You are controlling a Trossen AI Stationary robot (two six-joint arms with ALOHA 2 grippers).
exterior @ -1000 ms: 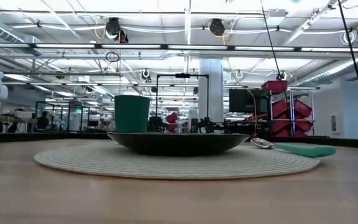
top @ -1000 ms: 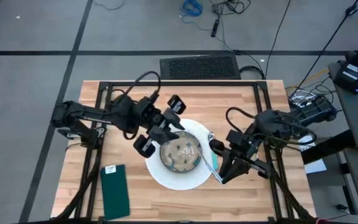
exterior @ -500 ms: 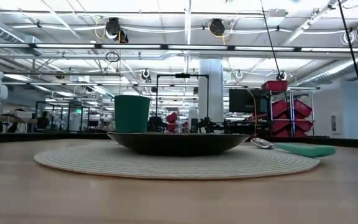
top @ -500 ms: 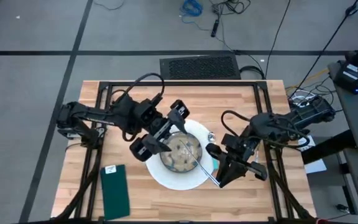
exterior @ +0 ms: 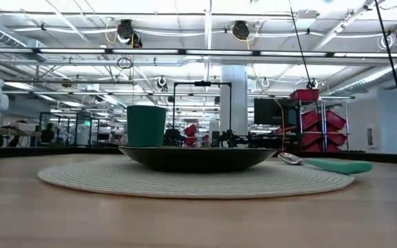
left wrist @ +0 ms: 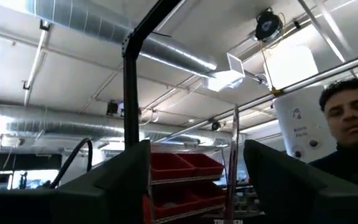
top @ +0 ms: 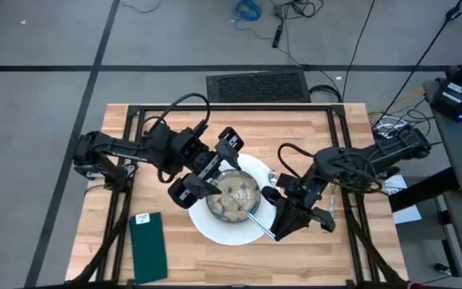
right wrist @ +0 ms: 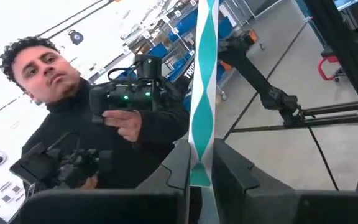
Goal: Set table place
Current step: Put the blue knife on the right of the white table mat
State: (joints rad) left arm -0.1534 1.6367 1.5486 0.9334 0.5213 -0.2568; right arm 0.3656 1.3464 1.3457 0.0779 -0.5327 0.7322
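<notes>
Place setting mostly laid, judging by layout: round white mat (top: 215, 229) sits mid-table (top: 335, 257) toward the near edge, bowl (top: 233, 197) centred on it, spoon (exterior: 289, 158) with a teal handle on the mat's right side, green cup (exterior: 146, 125) behind the bowl in the low view, green napkin (top: 149, 247) at the near-left corner off the mat

Left to do, my read: place the utensil now in the right arm, maybe bring the napkin in beside the mat

Right gripper (top: 275, 233) just off the mat's right edge, fingers clamped on a teal-handled utensil (right wrist: 202, 93) whose metal shaft angles across the bowl rim

Left gripper (top: 203, 170) hovers over the bowl's far-left rim, fingers spread wide, the utensil's thin metal end between them

Table: big rectangular top of light wood strips on a black tube frame, bare wood showing all round the mat

A person shows in both wrist views, holding black controllers in the right wrist view
</notes>
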